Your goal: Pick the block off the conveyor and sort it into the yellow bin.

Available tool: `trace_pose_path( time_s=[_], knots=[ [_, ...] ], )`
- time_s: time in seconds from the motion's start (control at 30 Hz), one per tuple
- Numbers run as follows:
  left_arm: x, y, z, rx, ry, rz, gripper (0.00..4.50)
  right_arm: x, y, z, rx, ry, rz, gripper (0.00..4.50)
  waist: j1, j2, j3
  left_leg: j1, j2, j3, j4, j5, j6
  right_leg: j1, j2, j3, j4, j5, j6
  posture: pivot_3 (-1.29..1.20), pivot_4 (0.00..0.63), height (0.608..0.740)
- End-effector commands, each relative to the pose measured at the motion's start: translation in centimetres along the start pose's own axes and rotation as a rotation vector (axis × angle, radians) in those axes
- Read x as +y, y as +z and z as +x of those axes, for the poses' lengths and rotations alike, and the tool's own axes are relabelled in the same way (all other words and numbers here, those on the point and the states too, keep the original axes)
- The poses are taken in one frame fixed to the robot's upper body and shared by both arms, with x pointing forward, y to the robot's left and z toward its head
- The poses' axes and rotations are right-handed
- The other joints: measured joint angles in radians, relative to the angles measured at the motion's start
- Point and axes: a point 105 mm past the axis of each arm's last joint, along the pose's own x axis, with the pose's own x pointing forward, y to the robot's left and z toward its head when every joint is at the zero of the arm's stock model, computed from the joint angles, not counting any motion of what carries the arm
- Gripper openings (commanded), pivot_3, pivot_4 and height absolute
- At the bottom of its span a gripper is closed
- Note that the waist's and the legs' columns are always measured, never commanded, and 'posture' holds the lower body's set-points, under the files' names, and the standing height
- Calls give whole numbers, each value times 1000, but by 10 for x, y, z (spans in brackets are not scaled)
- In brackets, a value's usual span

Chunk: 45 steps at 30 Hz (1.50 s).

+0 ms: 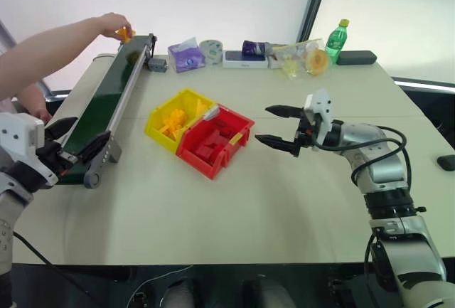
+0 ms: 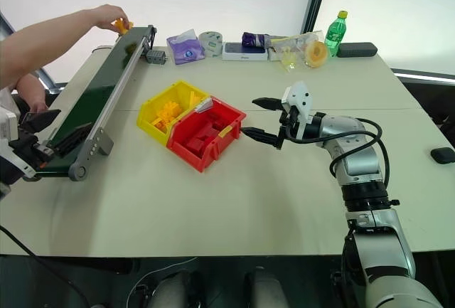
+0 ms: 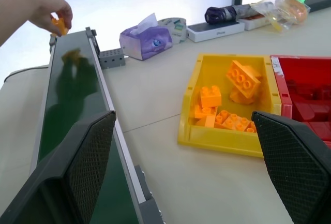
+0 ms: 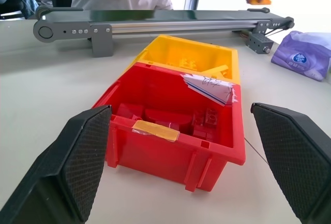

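A person's hand holds the yellow-orange block over the far end of the conveyor, a long dark-green belt along the table's left side. The block is just above the belt, and whether it touches I cannot tell. My left gripper is open at the conveyor's near end, with nothing between its fingers. The yellow bin, holding several orange bricks, stands right of the belt at mid-table. My right gripper hangs open and empty above the table, just right of the bins, pointing at them.
A red bin with red bricks touches the yellow bin's right side. A purple tissue pack, a tape roll, plastic bags and a green bottle line the far edge. A person's arm reaches in from the left.
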Motion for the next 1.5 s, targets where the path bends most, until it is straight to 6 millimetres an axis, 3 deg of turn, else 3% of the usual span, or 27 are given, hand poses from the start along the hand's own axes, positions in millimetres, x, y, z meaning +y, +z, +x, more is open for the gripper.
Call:
trace_pose_path(
  time_s=[0.03, 1.0, 1.27, 1.5],
  knots=[
    [1, 12, -3, -45, 5, 38, 4439, -7, 13, -3, -28, -6, -54, 4500, 0, 0, 0, 0, 0, 0, 0, 0, 0, 0, 0, 0, 0, 0, 0, 0, 150, 740],
    [0, 12, -11, -76, 23, 27, 4439, -6, 5, -5, -21, 6, -55, 4500, 0, 0, 0, 0, 0, 0, 0, 0, 0, 0, 0, 0, 0, 0, 0, 0, 150, 740],
    [21, 10, -46, -184, 300, 33, 4439, -6, 5, -5, -23, 8, -55, 4500, -3, 0, 0, 0, 0, 0, 0, 0, 0, 0, 0, 0, 0, 0, 0, 0, 150, 740],
    [12, -22, -74, -119, 470, 11, 4439, -6, 7, -1, -32, 10, -55, 4500, 1, 0, 0, 0, 0, 0, 1, 0, 0, 1, 0, 0, 0, 0, 0, 0, 150, 740]
  ],
)
